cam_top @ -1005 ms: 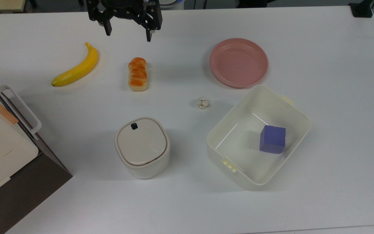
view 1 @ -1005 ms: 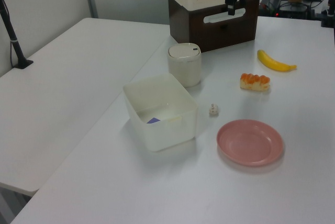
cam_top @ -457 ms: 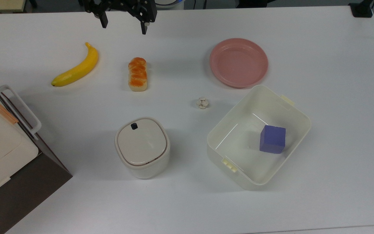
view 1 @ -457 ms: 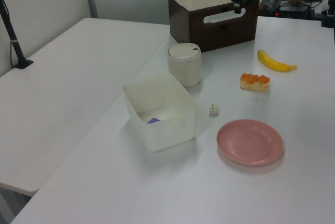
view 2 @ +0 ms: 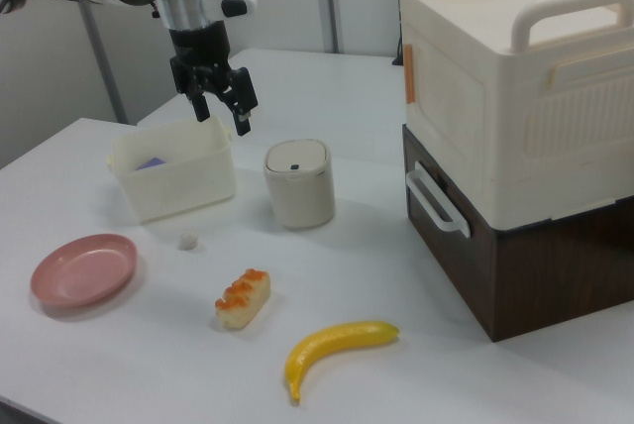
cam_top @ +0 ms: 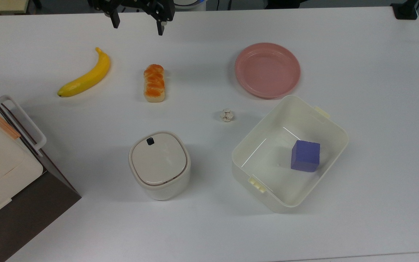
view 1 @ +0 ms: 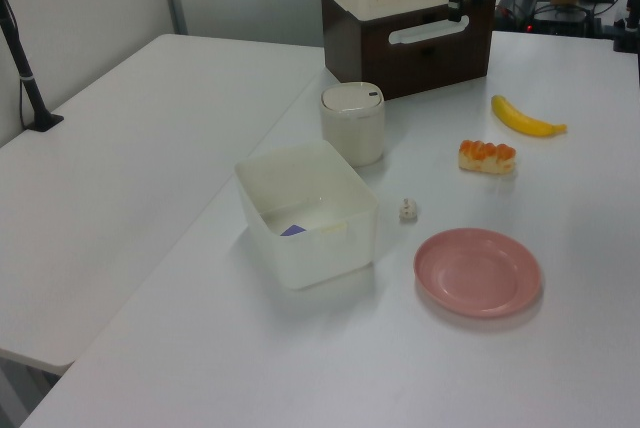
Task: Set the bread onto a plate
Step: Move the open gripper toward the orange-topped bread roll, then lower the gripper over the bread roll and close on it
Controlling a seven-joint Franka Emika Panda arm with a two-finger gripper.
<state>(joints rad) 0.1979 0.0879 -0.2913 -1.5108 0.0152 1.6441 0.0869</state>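
The bread [cam_top: 154, 83], a small braided loaf with glossy orange-brown top and pale tan sides, lies flat on the white table [cam_top: 358, 203], same spot as before, between the yellow banana [cam_top: 86, 75] on the top view's left and the round pink plate [cam_top: 267, 70] with ringed rim on the top view's right, well apart from both. We see the plate bare, unmoved.

What changed: the black two-finger gripper [cam_top: 136, 27] has drawn back a little further toward the top edge of the top view compared with half a second ago, and only slightly further than a second ago. Its fingers are spread wide with nothing between them; it hangs above the table, well apart from the loaf. In the right view the gripper [view 2: 222, 113] hangs in front of the cream rectangular tub [view 2: 174, 180].

Around: the tub [cam_top: 289, 153] holds a purple cube [cam_top: 305, 156] and sits just beside the plate. A small whitish crumpled lump [cam_top: 227, 115] lies between loaf and tub. A cream lidded canister [cam_top: 159, 164] stands near the loaf. A cream box on a dark brown cabinet [view 2: 515, 147] sits at the table's edge. Nothing lies on the table directly between loaf and plate.
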